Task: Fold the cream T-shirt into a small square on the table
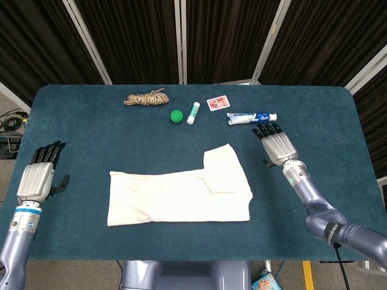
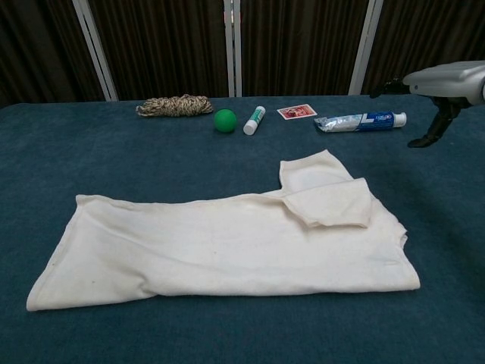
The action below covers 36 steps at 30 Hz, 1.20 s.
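Shirt (image 1: 181,196) lay half-folded lengthwise, both your hands, left (image 1: 37,180) and right (image 1: 278,146), spread and empty; next, fold in the sleeve that sticks out at the back.

Shirt (image 1: 181,192) flat on the table (image 1: 314,106), near its front edge, one sleeve (image 2: 331,203) folded back over the right end. Behind the shirt, in a row along the far side: rope (image 1: 146,98) furthest left, then ball (image 1: 176,116), stick (image 1: 193,113) just right of the ball, card (image 1: 217,103), and tube (image 1: 251,118) furthest right. Right hand (image 1: 277,145) right of the shirt, apart from it, just before the tube. Left hand (image 1: 40,176) well left of the shirt.
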Each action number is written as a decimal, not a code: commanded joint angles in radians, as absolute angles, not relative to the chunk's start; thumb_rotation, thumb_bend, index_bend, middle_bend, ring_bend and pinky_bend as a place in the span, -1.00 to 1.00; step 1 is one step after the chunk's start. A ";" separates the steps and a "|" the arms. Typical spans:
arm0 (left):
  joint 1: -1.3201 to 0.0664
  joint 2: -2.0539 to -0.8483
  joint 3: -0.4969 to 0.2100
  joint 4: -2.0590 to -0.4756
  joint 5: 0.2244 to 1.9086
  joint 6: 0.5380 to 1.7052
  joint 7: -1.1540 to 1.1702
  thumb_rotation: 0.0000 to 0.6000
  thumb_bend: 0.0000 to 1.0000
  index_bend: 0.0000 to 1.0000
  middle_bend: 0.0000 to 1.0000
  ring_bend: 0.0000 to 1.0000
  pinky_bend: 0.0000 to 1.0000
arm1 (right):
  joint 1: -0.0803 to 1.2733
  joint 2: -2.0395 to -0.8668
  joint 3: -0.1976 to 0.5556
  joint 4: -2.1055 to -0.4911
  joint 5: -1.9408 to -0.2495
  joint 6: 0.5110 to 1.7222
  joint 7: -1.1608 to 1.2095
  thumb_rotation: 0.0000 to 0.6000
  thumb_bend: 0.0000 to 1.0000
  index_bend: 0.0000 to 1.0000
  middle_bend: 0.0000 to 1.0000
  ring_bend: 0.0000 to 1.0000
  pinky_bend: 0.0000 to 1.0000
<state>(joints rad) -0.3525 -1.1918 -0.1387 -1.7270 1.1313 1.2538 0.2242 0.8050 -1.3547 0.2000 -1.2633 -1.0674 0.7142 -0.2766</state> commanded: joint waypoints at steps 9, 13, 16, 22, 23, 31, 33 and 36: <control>-0.359 -1.202 -0.150 -1.692 1.095 1.227 0.219 1.00 -0.08 -1.00 -1.00 -1.00 -1.00 | 1.014 -1.565 0.251 -0.965 -0.946 0.476 -0.247 1.00 -0.42 -0.49 -1.00 -1.00 -1.00; -0.362 -1.205 -0.156 -1.681 1.082 1.223 0.220 1.00 -0.08 -1.00 -1.00 -1.00 -1.00 | 1.043 -1.621 0.249 -0.887 -0.950 0.441 -0.226 1.00 -0.40 -0.42 -1.00 -1.00 -1.00; -0.363 -1.207 -0.160 -1.676 1.075 1.221 0.219 1.00 -0.08 -1.00 -1.00 -1.00 -1.00 | 1.060 -1.664 0.249 -0.829 -0.956 0.417 -0.202 1.00 -0.34 -0.41 -1.00 -1.00 -1.00; -0.365 -1.212 -0.163 -1.663 1.061 1.213 0.222 1.00 -0.08 -1.00 -1.00 -1.00 -1.00 | 1.085 -1.720 0.251 -0.748 -0.995 0.378 -0.141 1.00 -0.31 -0.32 -1.00 -1.00 -1.00; -0.366 -1.213 -0.164 -1.661 1.060 1.212 0.222 1.00 -0.08 -1.00 -1.00 -1.00 -1.00 | 1.087 -1.723 0.253 -0.744 -1.004 0.373 -0.128 1.00 -0.31 -0.32 -1.00 -1.00 -1.00; -0.366 -1.215 -0.165 -1.657 1.055 1.210 0.225 1.00 -0.08 -1.00 -1.00 -1.00 -1.00 | 1.097 -1.750 0.236 -0.707 -1.079 0.343 -0.059 1.00 -0.28 -0.27 -1.00 -1.00 -1.00; -0.366 -1.215 -0.165 -1.657 1.055 1.210 0.227 1.00 -0.08 -1.00 -1.00 -1.00 -1.00 | 1.098 -1.754 0.232 -0.702 -1.089 0.338 -0.049 1.00 -0.28 -0.25 -1.00 -1.00 -1.00; -0.367 -1.215 -0.165 -1.659 1.055 1.208 0.225 1.00 -0.08 -1.00 -1.00 -1.00 -1.00 | 1.099 -1.760 0.222 -0.691 -1.105 0.330 -0.042 1.00 -0.28 -0.24 -1.00 -1.00 -1.00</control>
